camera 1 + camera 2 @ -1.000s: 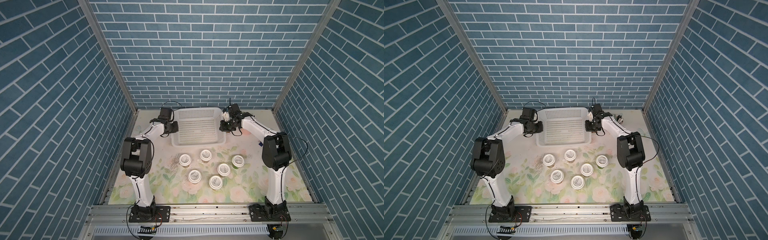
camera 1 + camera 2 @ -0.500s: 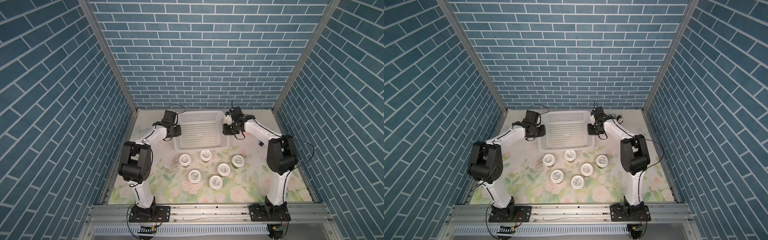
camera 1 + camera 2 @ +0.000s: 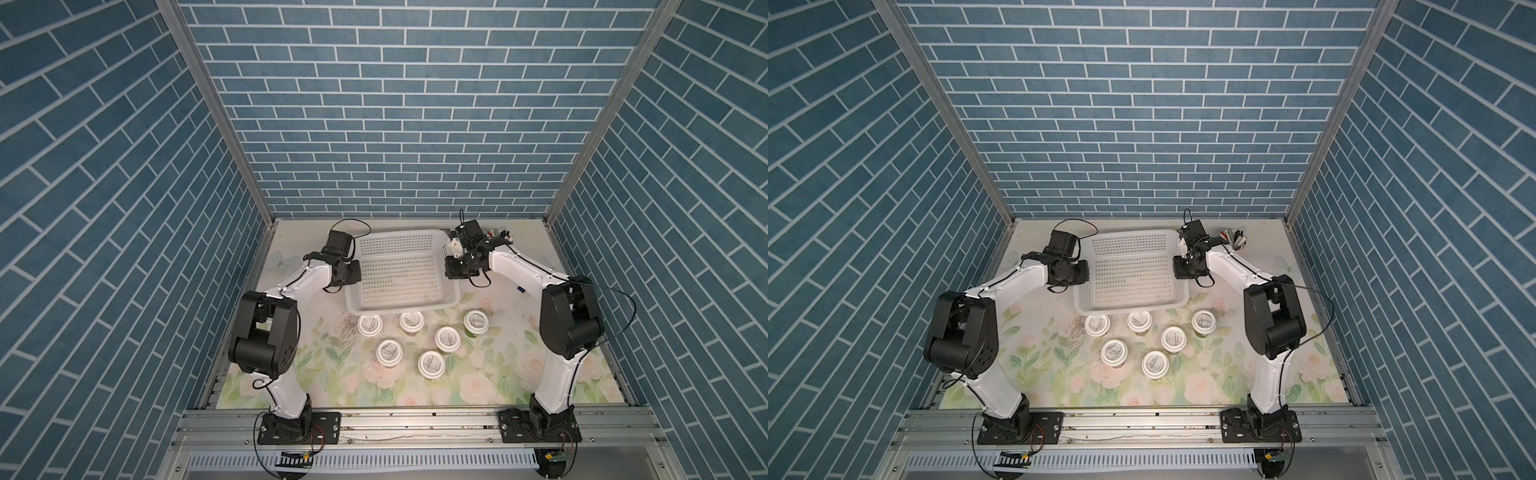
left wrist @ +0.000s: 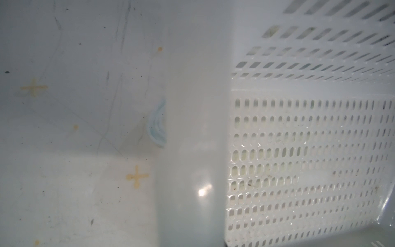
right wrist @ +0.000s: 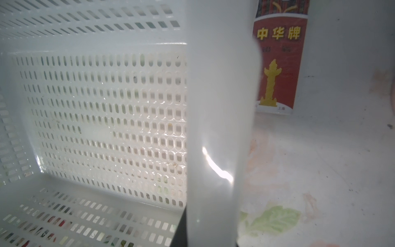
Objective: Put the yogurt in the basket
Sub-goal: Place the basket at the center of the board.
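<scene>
White basket (image 3: pixel 402 308) (image 3: pixel 1129 308) sits at the back middle of the flowered table (image 3: pixel 478 386), long side across. Nothing in it, perforated floor bare.

Left gripper (image 3: pixel 355 274) (image 3: pixel 1082 272) is at the basket's left short side, pressed together on that rim. Right gripper (image 3: pixel 451 268) (image 3: pixel 1178 266) is at the right short side, pinching that rim the same way. Both wrist views back this up: the rim (image 4: pixel 192 149) (image 5: pixel 220 107) runs as a blurred white band straight through mid-frame, basket floor to one side of it and table to the other. Fingers themselves mostly hidden. Can't tell whether the basket rests on the table or is held just off it.

Six yogurt cups (image 3: pixel 369 324) (image 3: pixel 411 321) (image 3: pixel 476 322) (image 3: pixel 447 338) (image 3: pixel 390 352) (image 3: pixel 432 364), seen in both top views, stand upright on the table in a loose cluster in front of the basket's near long side, lids up. None in the basket. The back three are just beside the near rim and the other three closer to the arm bases. All are well apart from both grippers, with the basket's near corners between them.

A bunch of pens (image 3: pixel 498 237) stands behind the right gripper at the back right. A red box (image 5: pixel 277 64) with yellow print shows beside the basket in the right wrist view.
</scene>
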Action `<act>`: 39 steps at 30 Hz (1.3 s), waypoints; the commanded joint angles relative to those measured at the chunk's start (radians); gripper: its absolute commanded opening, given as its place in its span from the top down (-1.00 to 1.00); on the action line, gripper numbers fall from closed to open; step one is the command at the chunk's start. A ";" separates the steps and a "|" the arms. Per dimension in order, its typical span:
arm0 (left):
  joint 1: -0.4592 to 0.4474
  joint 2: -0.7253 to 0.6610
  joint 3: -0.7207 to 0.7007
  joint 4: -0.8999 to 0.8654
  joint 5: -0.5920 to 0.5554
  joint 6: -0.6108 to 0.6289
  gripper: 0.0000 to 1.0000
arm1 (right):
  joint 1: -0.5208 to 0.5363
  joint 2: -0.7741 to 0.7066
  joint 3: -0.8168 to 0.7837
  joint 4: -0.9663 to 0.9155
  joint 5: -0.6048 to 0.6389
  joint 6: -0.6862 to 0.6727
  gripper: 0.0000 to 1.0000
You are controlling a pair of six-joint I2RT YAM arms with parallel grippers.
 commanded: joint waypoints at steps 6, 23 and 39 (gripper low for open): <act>-0.105 -0.021 -0.060 -0.029 0.096 0.038 1.00 | 0.113 -0.015 -0.105 -0.027 -0.040 -0.047 1.00; -0.105 0.206 0.187 -0.045 0.082 0.069 1.00 | 0.113 0.106 0.010 -0.013 0.006 -0.048 1.00; -0.104 0.288 0.250 -0.057 0.035 0.073 1.00 | 0.103 0.260 0.239 -0.093 0.047 -0.091 1.00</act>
